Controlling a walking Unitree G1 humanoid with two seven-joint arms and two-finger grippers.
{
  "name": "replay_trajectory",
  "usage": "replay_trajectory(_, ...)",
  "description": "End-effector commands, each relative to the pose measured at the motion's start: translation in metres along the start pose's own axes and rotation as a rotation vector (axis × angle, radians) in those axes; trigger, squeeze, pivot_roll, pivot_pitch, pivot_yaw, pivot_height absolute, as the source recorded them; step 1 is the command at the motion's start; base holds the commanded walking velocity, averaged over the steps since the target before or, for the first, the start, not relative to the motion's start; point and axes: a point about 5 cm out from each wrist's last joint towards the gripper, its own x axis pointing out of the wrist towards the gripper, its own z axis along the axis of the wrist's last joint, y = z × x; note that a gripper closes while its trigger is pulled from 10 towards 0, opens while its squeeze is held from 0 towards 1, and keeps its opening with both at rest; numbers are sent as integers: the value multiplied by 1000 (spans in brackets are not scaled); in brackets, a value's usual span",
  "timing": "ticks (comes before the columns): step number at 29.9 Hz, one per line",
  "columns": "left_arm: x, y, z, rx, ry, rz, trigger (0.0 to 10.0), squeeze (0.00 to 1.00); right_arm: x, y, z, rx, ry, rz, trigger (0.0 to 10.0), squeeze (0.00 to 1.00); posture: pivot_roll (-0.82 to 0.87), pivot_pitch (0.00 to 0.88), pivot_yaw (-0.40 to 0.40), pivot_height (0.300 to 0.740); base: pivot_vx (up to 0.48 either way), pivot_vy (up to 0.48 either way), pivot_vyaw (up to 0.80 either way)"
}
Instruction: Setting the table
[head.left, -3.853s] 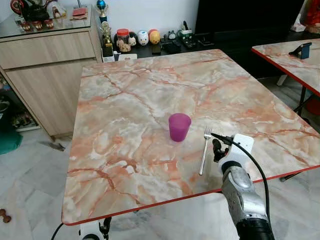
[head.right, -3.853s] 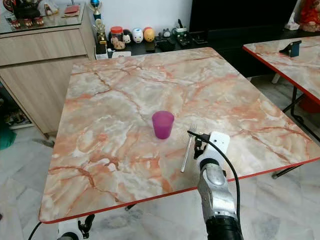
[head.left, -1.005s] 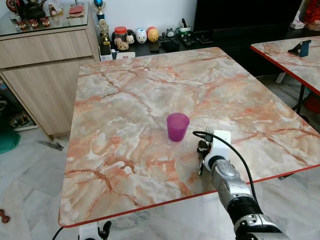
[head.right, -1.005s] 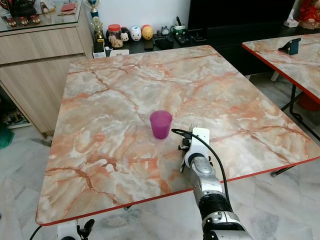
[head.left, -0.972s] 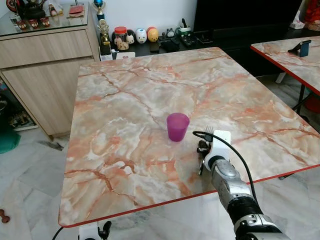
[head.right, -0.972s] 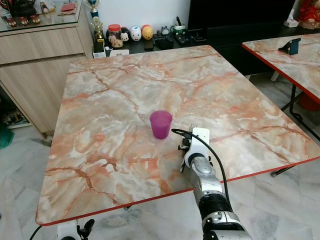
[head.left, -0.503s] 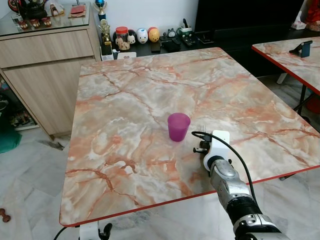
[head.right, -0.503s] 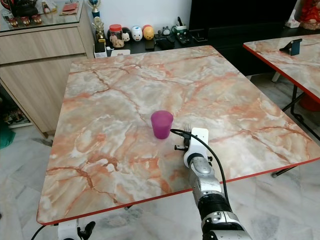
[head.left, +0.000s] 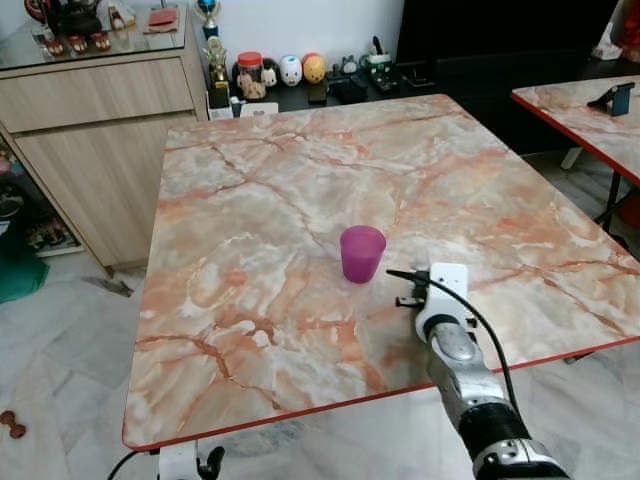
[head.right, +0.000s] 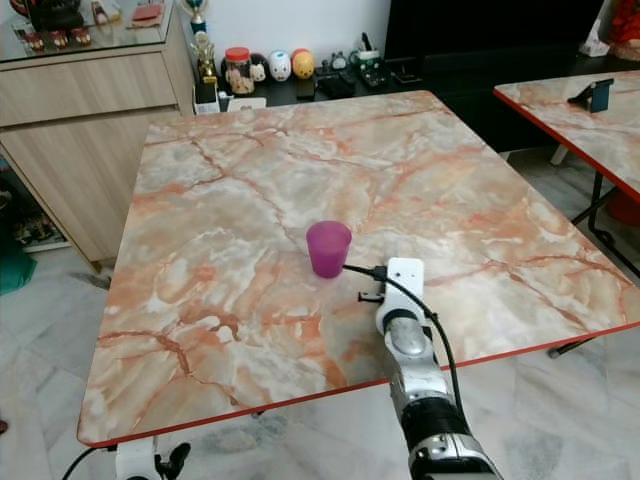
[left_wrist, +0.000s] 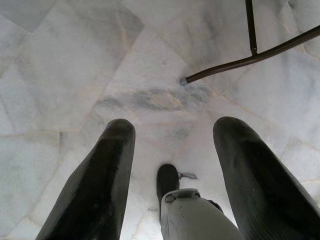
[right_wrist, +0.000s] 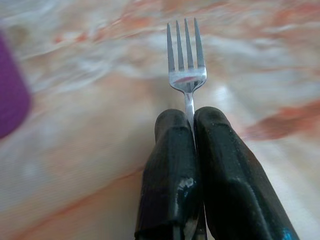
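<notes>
A purple cup (head.left: 362, 252) stands upright near the middle of the marble table (head.left: 250, 200). Just to its right, low over the tabletop, is my right arm (head.left: 452, 345). In the right wrist view my right gripper (right_wrist: 189, 117) is shut on the thin handle of a silver fork (right_wrist: 186, 55). The tines point forward past the fingertips, and the cup (right_wrist: 11, 97) is a purple blur at the side. My left gripper (left_wrist: 172, 137) hangs open below the table's front edge, pointing at the floor, with nothing between its fingers (left_wrist: 97, 185).
A wooden cabinet (head.left: 100, 130) stands to the far left, and a low shelf with small ornaments (head.left: 290, 70) runs behind the table. A second marble table (head.left: 590, 110) is at the right. A metal table leg (left_wrist: 250, 57) crosses the tiled floor under the left gripper.
A second ago the fork lay on the table with its handle showing beneath the right gripper. Now the gripper holds it and the handle is gone from that spot. The camera has shifted slightly.
</notes>
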Motion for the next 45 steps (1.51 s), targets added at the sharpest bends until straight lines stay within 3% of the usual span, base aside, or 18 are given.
replay_trajectory(1,-2,5,-5,-17,28,20,10000,0,-2,-5,9,-13,-67,-23,10000,0,-69,0,21,740,0,0,0)
replay_trajectory(6,-2,5,-5,-16,28,23,10000,0,-9,-15,25,-65,-213,-38,10000,0,-68,0,21,740,0,0,0)
replay_trajectory(10,-1,5,-5,-11,25,26,10000,0,-17,-13,43,-90,-337,-7,10000,0,-71,0,22,740,0,0,0)
replay_trajectory(13,-1,5,-4,-7,24,32,10000,0,-25,-3,62,-121,-454,62,10000,0,-72,0,23,740,0,0,0)
replay_trajectory(15,-1,5,-4,-6,24,33,10000,0,-27,-1,66,-131,-475,77,10000,0,-72,0,23,740,0,0,0)
replay_trajectory(16,-1,6,-4,-4,24,37,10000,0,-34,11,78,-133,-545,157,10000,0,-73,0,24,740,0,0,0)
replay_trajectory(19,-1,6,-4,-3,25,41,10000,0,-43,22,89,-141,-615,235,10000,0,-73,0,25,740,0,0,0)
replay_trajectory(29,-3,11,-6,-6,29,58,10000,0,-53,25,91,-143,-663,282,10000,0,-73,0,25,740,0,0,0)
replay_trajectory(34,-4,16,-9,1,35,70,10000,0,-65,23,95,-193,-711,327,10000,0,-80,0,30,740,0,0,0)
replay_trajectory(37,-7,23,-10,0,35,88,10000,0,-73,16,92,-201,-706,341,10000,0,-87,0,34,740,0,0,0)
replay_trajectory(45,-8,23,-13,2,38,84,10000,0,-72,17,95,-172,-697,328,10000,0,-91,0,37,740,0,0,0)
